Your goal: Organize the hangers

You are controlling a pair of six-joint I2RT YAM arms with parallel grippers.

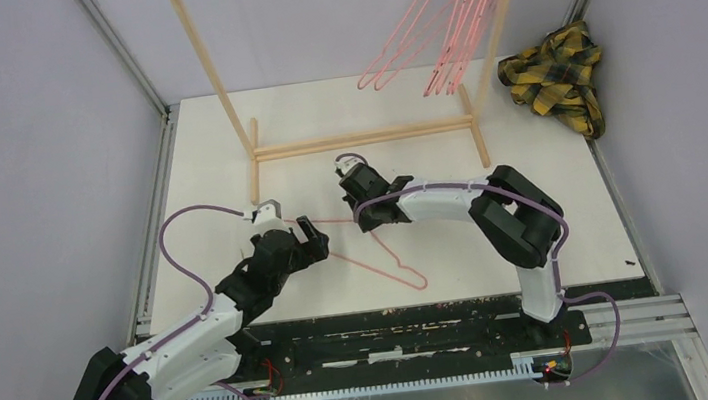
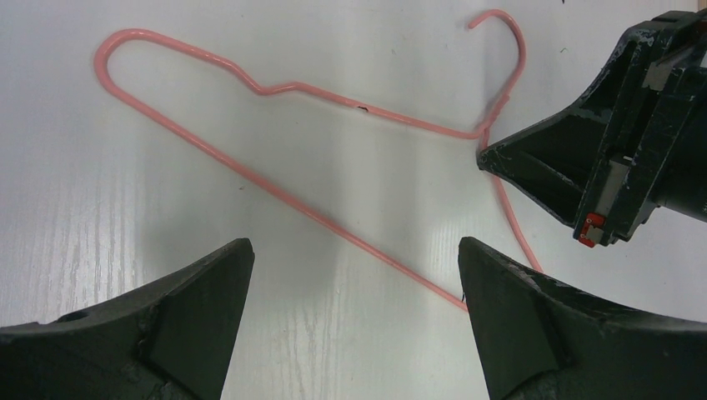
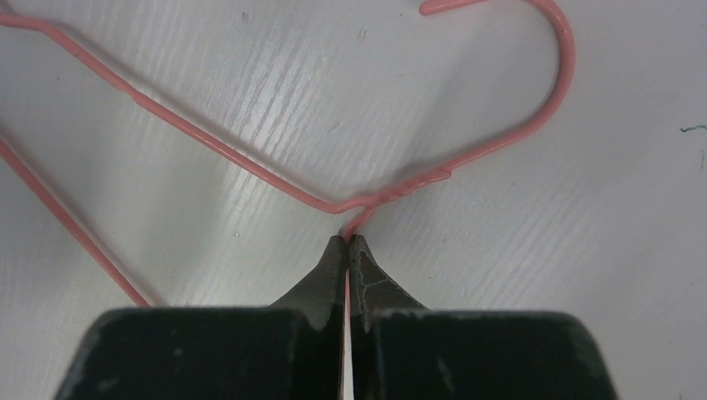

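Note:
One pink wire hanger [image 1: 423, 278] lies flat on the white table. My right gripper [image 1: 371, 224] is shut on its wire just below the twisted neck [image 3: 417, 180], fingertips [image 3: 348, 242] pressed together with the pink wire between them. In the left wrist view the hanger [image 2: 358, 106] lies ahead with its hook at the top right, and the right gripper [image 2: 485, 156] pinches its neck. My left gripper [image 1: 312, 233] is open and empty, its jaws wide apart [image 2: 354, 250] just above the table beside the hanger's lower wire. Several more pink hangers [image 1: 451, 28] hang on the rack.
A light wooden rack [image 1: 363, 140] stands at the back of the table. A yellow-black plaid cloth [image 1: 557, 71] lies bunched at the back right corner. Metal frame posts and purple walls bound the table on both sides.

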